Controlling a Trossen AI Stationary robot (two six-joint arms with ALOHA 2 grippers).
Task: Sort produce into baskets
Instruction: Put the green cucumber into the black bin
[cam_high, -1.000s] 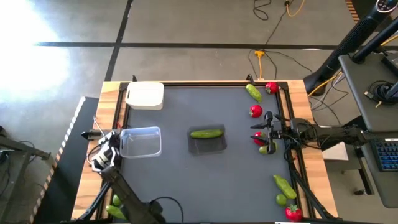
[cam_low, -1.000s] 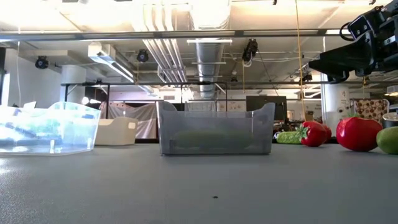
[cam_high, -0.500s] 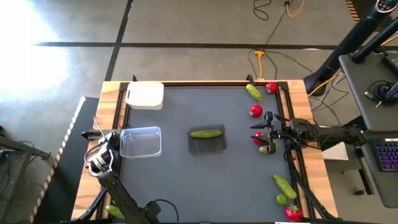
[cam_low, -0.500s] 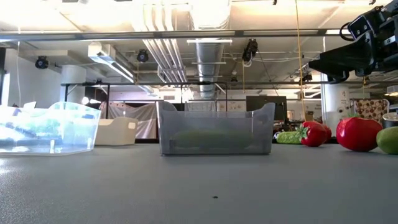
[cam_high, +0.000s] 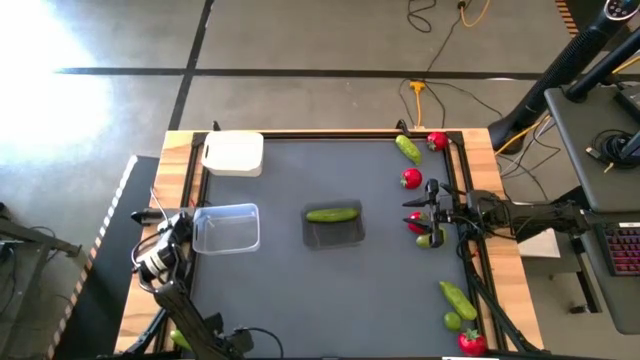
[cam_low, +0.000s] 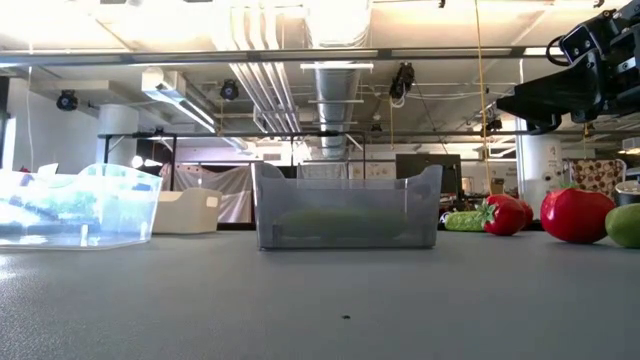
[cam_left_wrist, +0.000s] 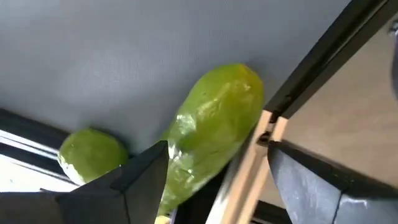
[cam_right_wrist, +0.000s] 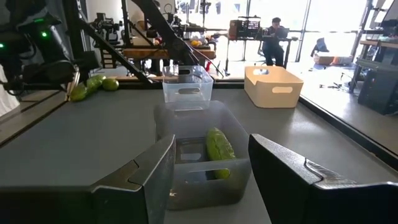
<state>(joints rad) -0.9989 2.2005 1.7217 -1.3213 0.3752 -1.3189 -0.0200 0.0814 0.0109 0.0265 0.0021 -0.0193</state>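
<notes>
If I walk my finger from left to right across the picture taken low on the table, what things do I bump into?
Clear basket → white basket farther back → grey basket with a cucumber inside → another cucumber → small red fruit → bigger red fruit → lime at the edge.

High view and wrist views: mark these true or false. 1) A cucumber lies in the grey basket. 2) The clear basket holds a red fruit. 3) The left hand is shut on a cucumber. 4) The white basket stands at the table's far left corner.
1) True: a cucumber lies in the grey basket.
2) False: the clear basket looks empty.
3) False: the left hand is open around a second cucumber.
4) True: the white basket stands there.
</notes>
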